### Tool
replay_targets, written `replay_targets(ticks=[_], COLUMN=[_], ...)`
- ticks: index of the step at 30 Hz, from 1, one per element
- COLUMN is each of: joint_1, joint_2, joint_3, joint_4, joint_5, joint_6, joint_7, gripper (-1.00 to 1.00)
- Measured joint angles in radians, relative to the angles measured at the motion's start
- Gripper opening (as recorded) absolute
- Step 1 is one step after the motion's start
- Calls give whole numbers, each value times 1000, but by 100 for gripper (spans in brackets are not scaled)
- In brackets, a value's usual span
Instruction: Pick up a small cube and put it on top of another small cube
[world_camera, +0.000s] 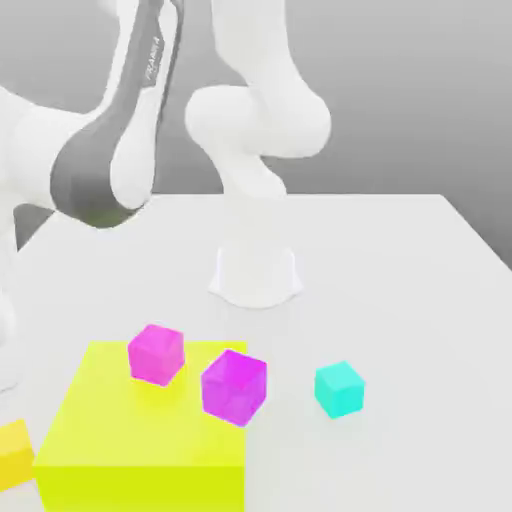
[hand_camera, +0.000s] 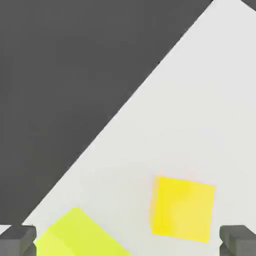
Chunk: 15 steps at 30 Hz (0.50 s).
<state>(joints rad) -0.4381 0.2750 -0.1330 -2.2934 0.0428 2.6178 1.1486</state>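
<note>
— Where's the small cube (hand_camera: 182, 208) from the hand?
— Under the gripper (hand_camera: 128, 241), lying on the table (hand_camera: 200, 100) between the two fingertips (hand_camera: 239, 239), which stand well apart.
— And the large block (hand_camera: 80, 235)?
— Just beside that cube, near one fingertip. Two cubes (world_camera: 156, 353) sit on it; another cube (world_camera: 339, 388) lies beyond them.

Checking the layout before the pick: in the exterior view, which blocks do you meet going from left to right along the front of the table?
Small yellow-orange cube → big lemon-yellow block → teal cube. The two pink and magenta cubes overlap the big block, so they are left out.
</note>
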Motion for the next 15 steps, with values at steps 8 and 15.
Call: replay_targets(ticks=[8, 15], joint_1=[-60, -55], joint_2=[217, 173], joint_3=[34, 26], joint_4=[30, 21], joint_5=[80, 71], joint_6=[133, 99], joint_7=[-31, -24], gripper=[-100, -100])
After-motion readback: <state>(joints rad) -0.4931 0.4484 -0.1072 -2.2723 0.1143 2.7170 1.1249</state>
